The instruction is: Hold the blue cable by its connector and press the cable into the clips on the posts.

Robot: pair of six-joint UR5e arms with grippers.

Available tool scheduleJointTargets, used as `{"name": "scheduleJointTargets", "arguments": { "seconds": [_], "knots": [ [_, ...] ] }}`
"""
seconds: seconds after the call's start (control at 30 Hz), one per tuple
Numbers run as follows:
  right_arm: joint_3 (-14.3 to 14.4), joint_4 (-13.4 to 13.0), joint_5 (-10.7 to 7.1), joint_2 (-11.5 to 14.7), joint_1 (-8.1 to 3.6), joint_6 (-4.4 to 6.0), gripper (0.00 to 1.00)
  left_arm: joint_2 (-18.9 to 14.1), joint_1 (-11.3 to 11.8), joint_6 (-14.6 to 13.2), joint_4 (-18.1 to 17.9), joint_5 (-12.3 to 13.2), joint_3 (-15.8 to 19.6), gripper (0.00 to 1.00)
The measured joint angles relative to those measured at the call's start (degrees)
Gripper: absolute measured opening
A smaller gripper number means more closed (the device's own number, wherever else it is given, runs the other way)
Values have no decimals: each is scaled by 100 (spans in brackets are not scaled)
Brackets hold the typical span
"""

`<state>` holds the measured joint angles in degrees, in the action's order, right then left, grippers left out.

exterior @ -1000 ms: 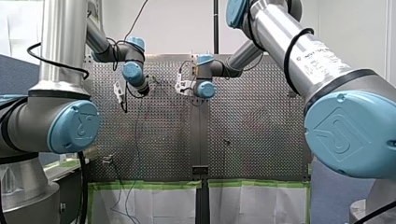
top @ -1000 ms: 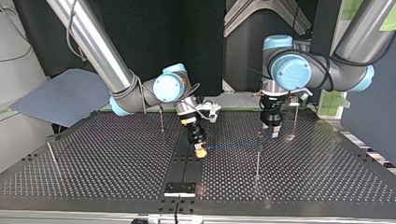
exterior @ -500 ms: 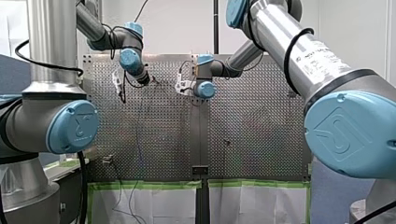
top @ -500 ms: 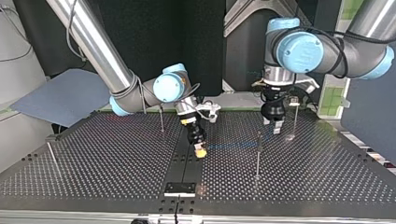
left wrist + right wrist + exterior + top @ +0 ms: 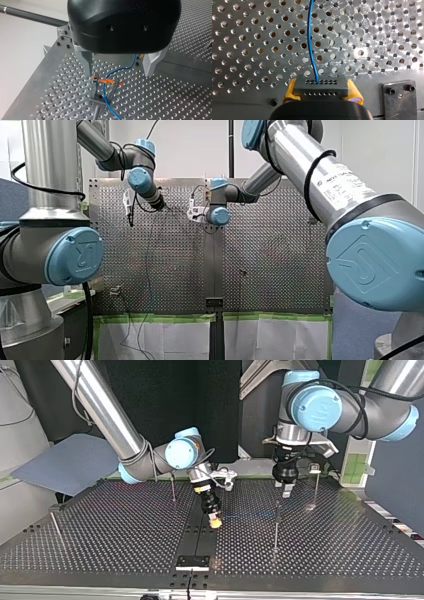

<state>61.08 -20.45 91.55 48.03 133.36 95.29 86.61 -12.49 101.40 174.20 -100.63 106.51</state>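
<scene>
The right gripper's (image 5: 321,89) yellow pads pinch the dark connector (image 5: 320,85), near the top view's middle. The blue cable (image 5: 310,42) runs ahead from it. Further right there, the left gripper (image 5: 119,73) hangs with metal fingers spread above a post's clip (image 5: 101,95), where the cable passes.

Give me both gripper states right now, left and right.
Left gripper: open, holding nothing.
Right gripper: shut on the connector of the blue cable.
</scene>
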Motion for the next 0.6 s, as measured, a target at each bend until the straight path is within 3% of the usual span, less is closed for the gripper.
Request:
{"name": "scheduleJointTargets", "arguments": {
  "seconds": [0.6],
  "knots": [
    [-1, 38, 4, 1, 9, 3, 0, -1, -130, -263, -136, -66, 0, 100]
  ]
}}
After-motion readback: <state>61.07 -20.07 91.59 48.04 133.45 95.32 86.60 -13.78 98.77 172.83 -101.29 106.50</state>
